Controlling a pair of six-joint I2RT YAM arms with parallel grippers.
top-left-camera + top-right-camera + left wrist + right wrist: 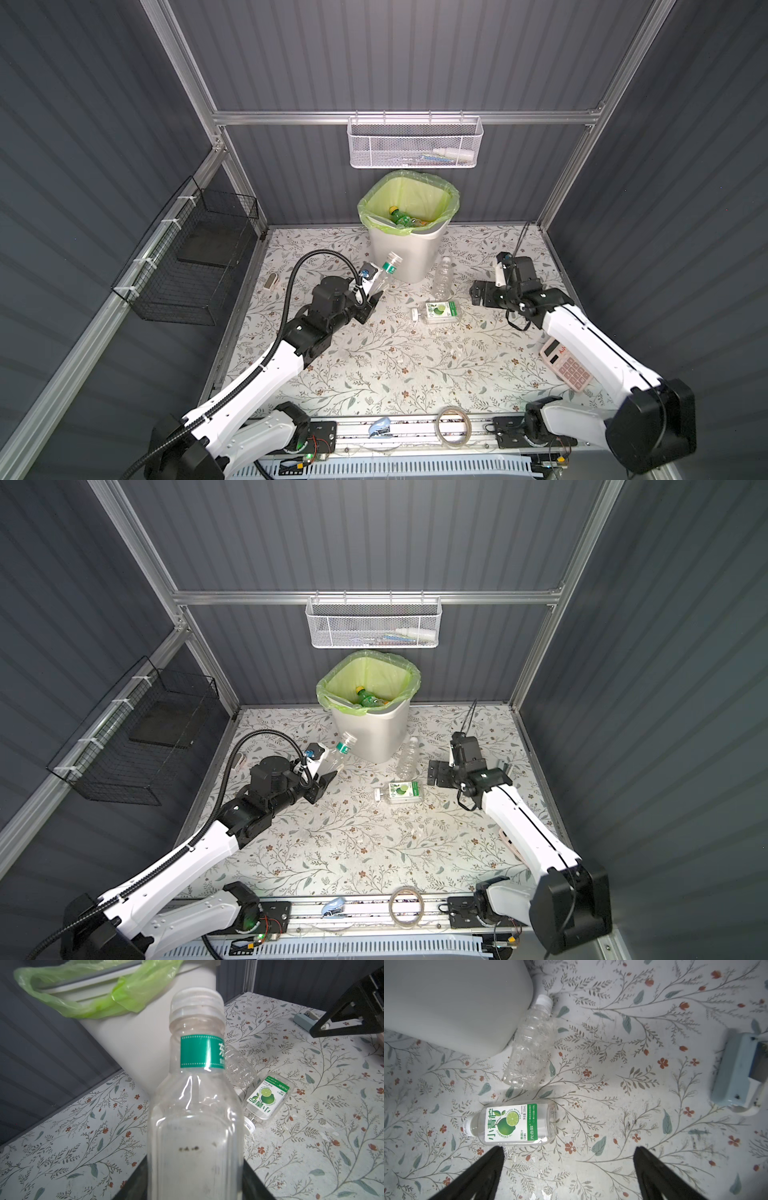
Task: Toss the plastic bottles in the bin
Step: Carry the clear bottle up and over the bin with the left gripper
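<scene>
At one o'clock from your left gripper (373, 291), clamped on the green-banded bottle (387, 270), stands the bin (405, 257); the cap points there, below the rim. Your right gripper (477, 293) gapes empty, with the lime-label bottle (441, 311) at its eight o'clock.

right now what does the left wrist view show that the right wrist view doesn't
Only the left wrist view: the green-band clear bottle clamped in the left gripper, and the green bag liner on the bin.
Only the right wrist view: the white cap of the ribbed clear bottle.
Both: the ribbed clear bottle's body, the lime-label bottle lying on its side, the bin's white wall, the right gripper and the floral table.
</scene>
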